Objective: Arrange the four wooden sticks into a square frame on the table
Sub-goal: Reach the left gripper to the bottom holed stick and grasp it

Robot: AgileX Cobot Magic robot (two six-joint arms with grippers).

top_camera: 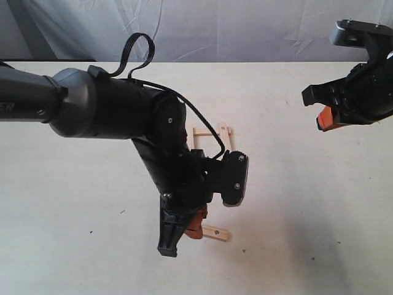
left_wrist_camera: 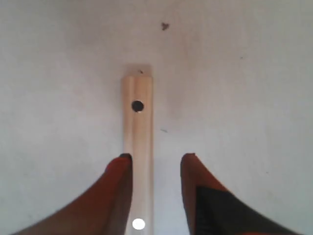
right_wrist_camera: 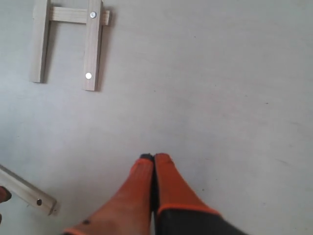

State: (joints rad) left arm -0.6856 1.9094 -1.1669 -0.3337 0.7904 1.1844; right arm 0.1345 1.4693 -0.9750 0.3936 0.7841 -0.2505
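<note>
Three of the wooden sticks lie joined in a U shape, two parallel slats under a cross slat. In the exterior view this part of the square frame shows just behind the left arm. The fourth stick lies alone nearer the front of the table. My left gripper is lowered over it and open. In the left wrist view that stick runs below the fingers, nearer one finger than the other. My right gripper hangs shut and empty at the far right.
The black left arm reaches across the middle and hides part of the joined sticks. A grey cloth backdrop hangs behind the far edge of the table. In the right wrist view, the loose stick lies well away from the shut fingertips.
</note>
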